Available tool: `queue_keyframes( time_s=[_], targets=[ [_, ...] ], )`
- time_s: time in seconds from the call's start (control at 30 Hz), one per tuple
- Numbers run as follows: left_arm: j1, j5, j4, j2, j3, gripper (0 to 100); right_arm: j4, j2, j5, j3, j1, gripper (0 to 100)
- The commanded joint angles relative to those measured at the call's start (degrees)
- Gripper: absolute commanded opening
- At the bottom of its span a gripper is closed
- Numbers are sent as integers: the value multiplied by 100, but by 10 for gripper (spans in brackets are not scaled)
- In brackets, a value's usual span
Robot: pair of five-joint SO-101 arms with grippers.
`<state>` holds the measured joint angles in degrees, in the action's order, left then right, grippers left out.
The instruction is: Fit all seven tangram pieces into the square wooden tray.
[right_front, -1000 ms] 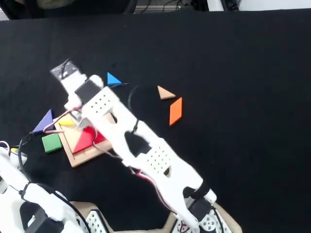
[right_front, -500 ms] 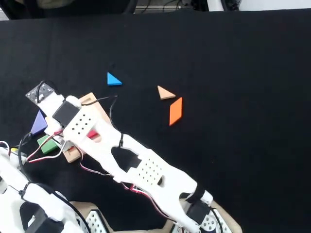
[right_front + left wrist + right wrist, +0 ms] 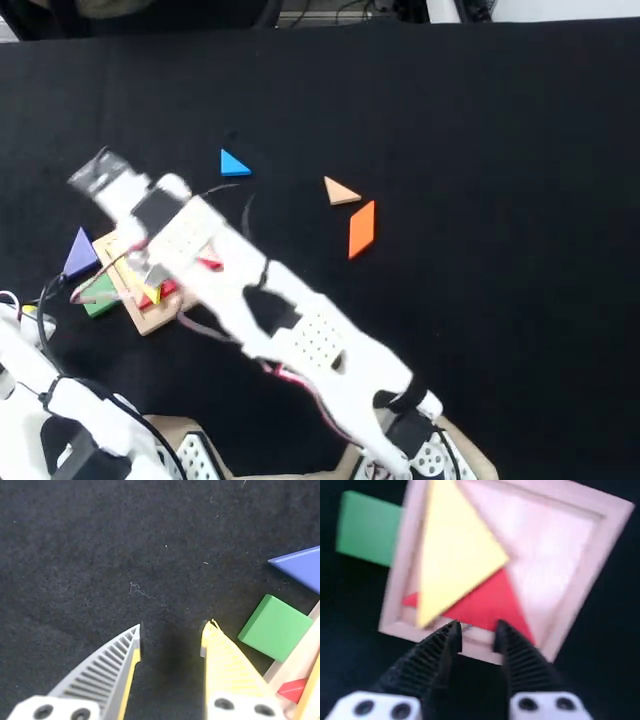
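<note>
Upper triangle (image 3: 455, 555) over lower triangle (image 3: 492, 605) in tray (image 3: 148, 322), square block (image 3: 367, 527) just outside its wall, large triangle (image 3: 80, 253) behind block, parallelogram (image 3: 361, 228) and small triangle (image 3: 341, 191) well right.

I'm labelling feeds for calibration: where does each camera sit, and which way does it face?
High view: fixed above the table, looking down; both arms show, the right arm over the wooden tray.
Left wrist view: on the left wrist, facing table beside the green square; open left gripper shows.
Right wrist view: on the right wrist, facing the tray; open right gripper shows.
Shared: all three show green square and tray.
</note>
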<state>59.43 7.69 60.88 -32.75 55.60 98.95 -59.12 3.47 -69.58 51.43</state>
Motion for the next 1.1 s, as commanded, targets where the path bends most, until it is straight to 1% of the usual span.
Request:
queue_keyframes(
  time_s=[0.0,0.1,0.3,0.63,0.7,0.77,0.87,0.93,1.07],
  targets=[
    [57,-26,-53,-53,-31,202,-167,-48,-105,-330,-176,41],
    [57,-35,-53,-53,-31,202,-246,-259,-105,-365,-123,41],
    [57,-18,-53,-44,-22,202,-273,-374,-105,-549,264,41],
    [57,-35,-53,-9,-22,202,-835,-488,-105,-593,404,41],
    [57,-35,-53,-9,-22,202,-695,-479,-97,-637,378,41],
    [57,-35,-62,-9,-22,202,-281,-418,-97,-813,316,41],
    [57,-9,-264,0,66,202,114,-426,-97,-1042,220,41],
    [22,-9,-396,-26,171,202,97,-549,-97,-1042,141,41],
    [57,-9,-369,-44,189,202,-176,-910,-97,-1068,70,41]
  ],
)
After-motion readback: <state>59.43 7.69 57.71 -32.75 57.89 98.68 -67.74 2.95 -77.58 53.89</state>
